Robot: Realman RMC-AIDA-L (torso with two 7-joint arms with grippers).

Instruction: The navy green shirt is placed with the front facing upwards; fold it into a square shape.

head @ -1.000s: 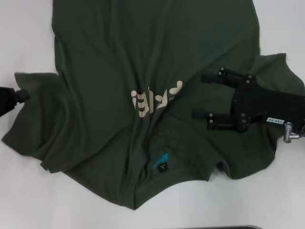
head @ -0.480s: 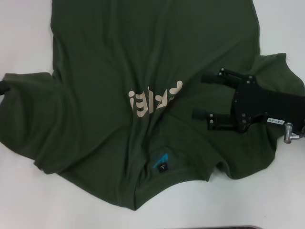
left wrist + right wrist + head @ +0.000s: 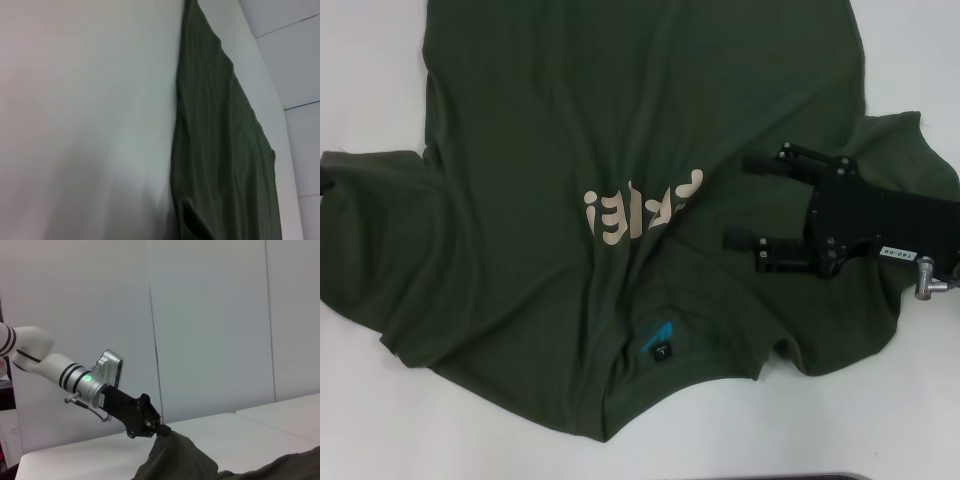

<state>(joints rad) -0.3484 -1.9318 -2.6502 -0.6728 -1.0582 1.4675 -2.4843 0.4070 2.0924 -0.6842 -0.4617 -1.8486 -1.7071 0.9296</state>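
The dark green shirt (image 3: 620,130) lies spread on the white table (image 3: 370,80), beige chest lettering (image 3: 640,210) up and the blue neck label (image 3: 660,338) near the front edge. My right gripper (image 3: 735,200) hovers open over the shirt's right side, beside the lettering, holding nothing. My left gripper (image 3: 159,430) shows best in the right wrist view, shut on the left sleeve (image 3: 175,450) and holding it lifted off the table. In the head view only a dark sliver of it shows at the far left edge. The left wrist view shows the shirt's cloth (image 3: 220,150) against the table.
White table surface (image 3: 400,420) surrounds the shirt at the left, front and right. A dark strip (image 3: 770,477) runs along the table's front edge. White wall panels (image 3: 210,315) stand behind the table.
The left gripper has pulled the left sleeve further left, to the edge of the head view. The lettering and folds shifted slightly left. The right gripper has not moved.
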